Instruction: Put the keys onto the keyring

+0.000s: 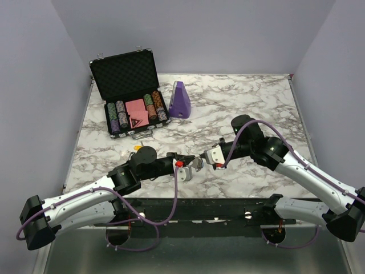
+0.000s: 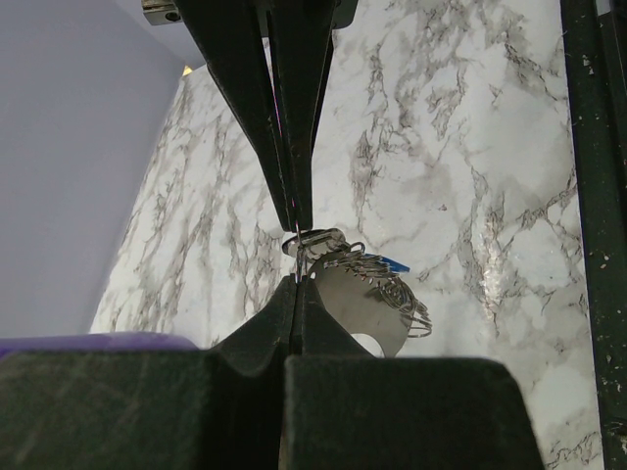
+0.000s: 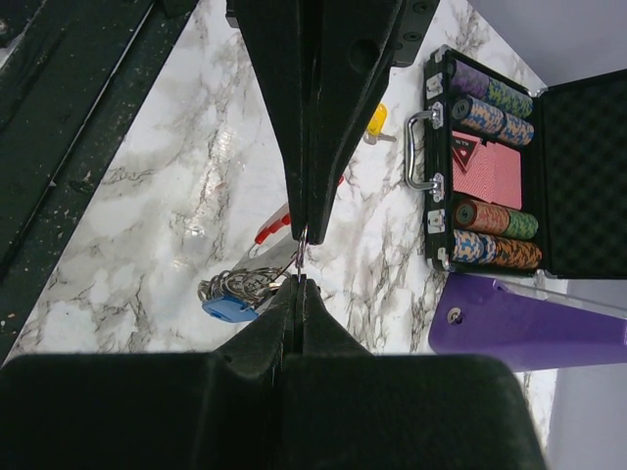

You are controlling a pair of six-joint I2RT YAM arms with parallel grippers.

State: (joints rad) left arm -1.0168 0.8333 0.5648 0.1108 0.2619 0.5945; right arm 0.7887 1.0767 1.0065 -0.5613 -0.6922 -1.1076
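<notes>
We work at the middle of the worktop's [image 1: 245,103] near edge, where the two arms meet tip to tip. The left jaws are pressed together on a thin silvery loop of the keyring [image 3: 272,230], and the right jaws pinch the same loop from the other side. The keys [image 3: 240,286] already gathered, one with a blue tag [image 3: 227,308], bunch beneath the tips; they hang clear of the marble. To do this step well, we judge that one side should hold steady while the other eases the wire apart with little pull, since so thin a loop could slip free. A yellow-tagged key [image 1: 137,147] lies loose just beyond the left arm [image 1: 85,200], nearer the left edge, apparently not yet threaded. At the far left corner the open black case [image 1: 125,71] holds rows of poker chips [image 1: 117,114] and a red card packet [image 1: 137,108] in foam, with a purple wedge [image 1: 181,100] just beside it; neither belongs to this job.
</notes>
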